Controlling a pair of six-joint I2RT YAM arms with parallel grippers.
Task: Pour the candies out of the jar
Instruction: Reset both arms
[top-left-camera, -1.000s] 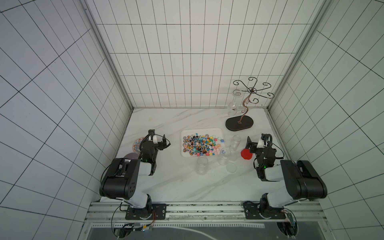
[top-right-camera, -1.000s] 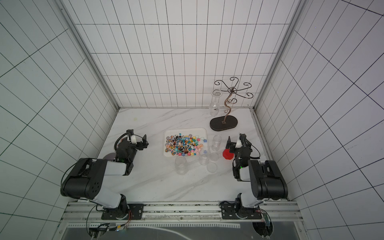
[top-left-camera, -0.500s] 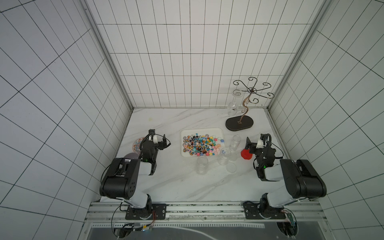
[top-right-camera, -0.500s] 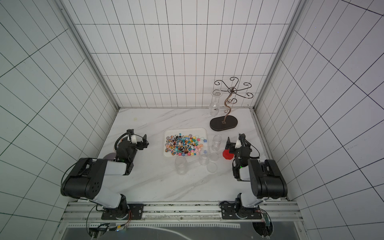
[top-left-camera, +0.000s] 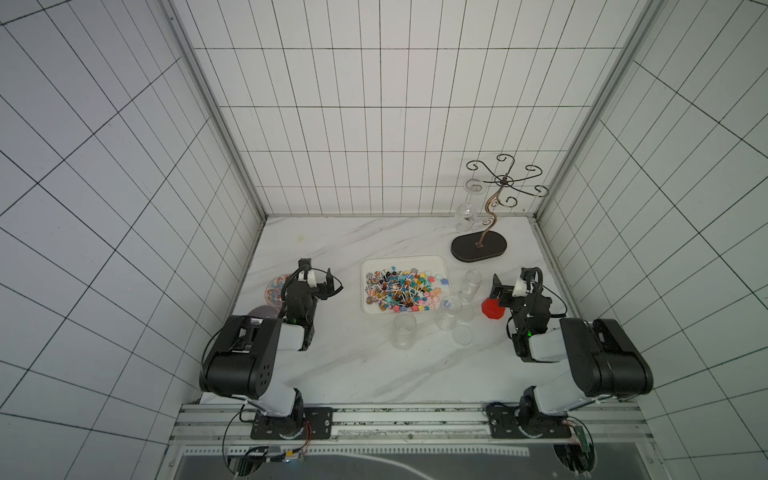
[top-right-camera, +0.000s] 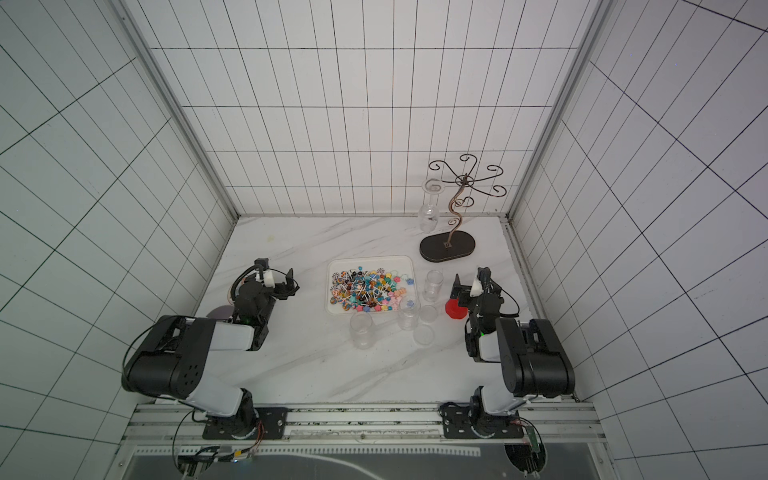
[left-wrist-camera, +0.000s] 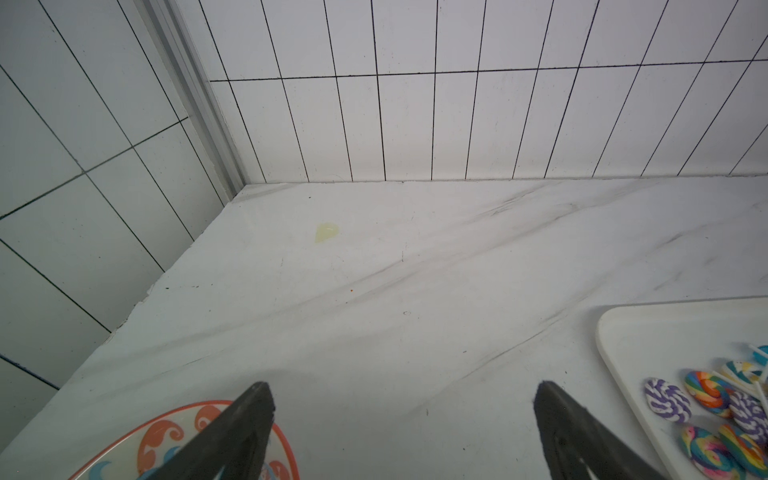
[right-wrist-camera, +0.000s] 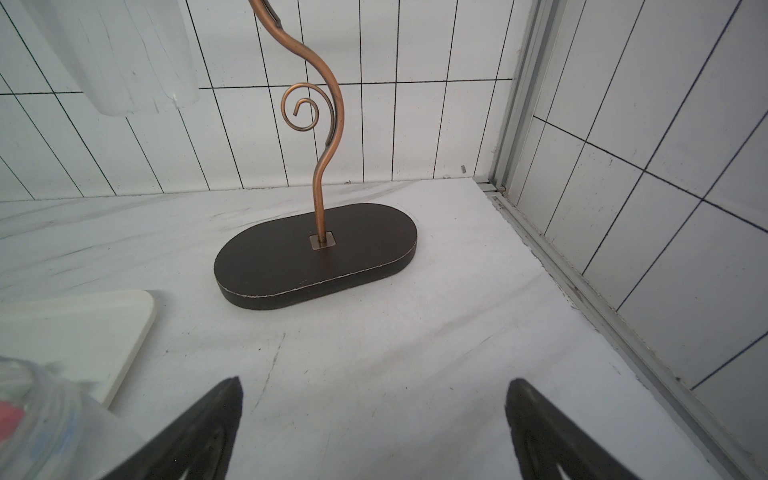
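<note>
- The marble worktop (top-left-camera: 353, 374) carries everything, with the things gathered toward its middle and the right arm's side.
- The left hand (left-wrist-camera: 403, 395) hovers low over bare marble between a patterned plate (top-left-camera: 274, 286) and the tray, its fingers wide apart and holding nothing.
- The right hand (right-wrist-camera: 374, 386) is likewise spread and empty. It points toward the dark oval base of a curly wire stand (top-left-camera: 478, 249), and a red lid (top-left-camera: 492, 311) sits just beside it.
- The white tray (top-left-camera: 438, 262) lies flat between the two arms.
- Three clear jars (top-left-camera: 404, 330) stand upright along the tray's near and right edges. They look empty to us, though clear glass seen from this far leaves some doubt.
- The candies (top-left-camera: 397, 291) lie heaped on the tray, swirl lollipops and pastel lumps together. We see none loose on the marble.
- We judge the pour done and the task at its end. The next move asks little: keep both hands clear of the jars. Should one jar hold a few sweets, grasp it round the body and tip it over the tray.
</note>
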